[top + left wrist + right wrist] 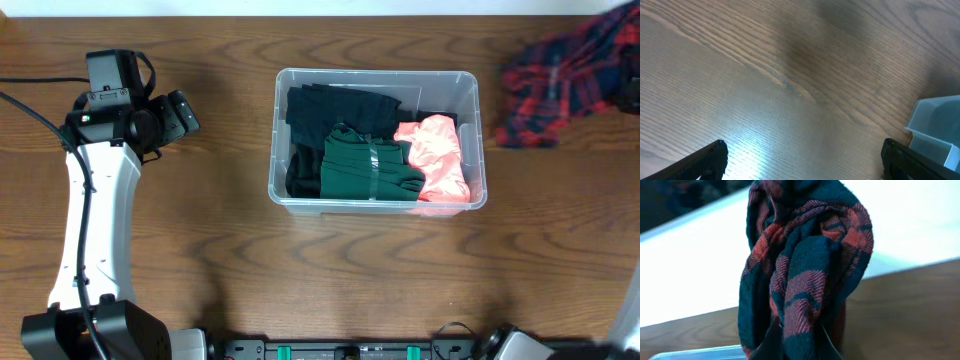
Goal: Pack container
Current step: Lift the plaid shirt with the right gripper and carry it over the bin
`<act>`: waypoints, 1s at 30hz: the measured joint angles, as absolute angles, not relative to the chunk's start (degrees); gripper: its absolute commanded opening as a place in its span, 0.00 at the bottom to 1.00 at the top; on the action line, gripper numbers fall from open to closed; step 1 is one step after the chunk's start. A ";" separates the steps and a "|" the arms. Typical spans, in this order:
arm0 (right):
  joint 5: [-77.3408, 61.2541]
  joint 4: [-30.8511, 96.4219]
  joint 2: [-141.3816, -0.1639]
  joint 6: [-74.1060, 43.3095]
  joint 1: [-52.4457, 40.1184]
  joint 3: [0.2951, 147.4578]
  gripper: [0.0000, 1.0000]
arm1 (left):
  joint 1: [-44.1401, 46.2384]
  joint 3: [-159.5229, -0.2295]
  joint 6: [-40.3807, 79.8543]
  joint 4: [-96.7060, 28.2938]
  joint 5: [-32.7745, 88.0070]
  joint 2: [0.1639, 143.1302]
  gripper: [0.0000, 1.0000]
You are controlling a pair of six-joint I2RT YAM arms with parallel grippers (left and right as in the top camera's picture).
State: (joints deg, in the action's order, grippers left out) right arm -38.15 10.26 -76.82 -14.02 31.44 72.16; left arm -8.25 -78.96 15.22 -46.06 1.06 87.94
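The clear plastic container [377,205] sits mid-table and holds a black garment [335,105], a folded dark green garment [360,165] and a coral-pink one [440,160]. Its corner shows in the left wrist view [935,132] and its rim in the right wrist view [695,352]. A red and navy plaid cloth [565,75] hangs above the table's far right. In the right wrist view my right gripper [800,345] is shut on this cloth [805,270]; the gripper itself is hidden in the overhead view. My left gripper [185,115] is open and empty, left of the container [800,160].
The wooden table [300,280] spreads around the container. My left arm's white link [95,215] runs along the left side. A white surface [690,275] lies beyond the table's far edge.
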 measured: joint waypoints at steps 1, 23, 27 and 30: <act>-38.28 10.52 -75.55 -14.66 30.37 72.16 0.01 | -8.25 -78.96 15.22 -46.06 1.06 87.94 0.98; -34.68 10.44 -64.47 -26.26 2.59 72.12 0.01 | -8.25 -78.96 15.22 -46.06 1.06 87.94 0.98; -30.15 8.60 -66.17 -28.56 -3.75 72.07 0.01 | -8.25 -78.96 15.22 -46.06 1.06 87.94 0.98; -25.82 5.13 -68.34 -31.53 -9.47 71.92 0.01 | -8.25 -78.96 15.22 -46.06 1.06 87.94 0.98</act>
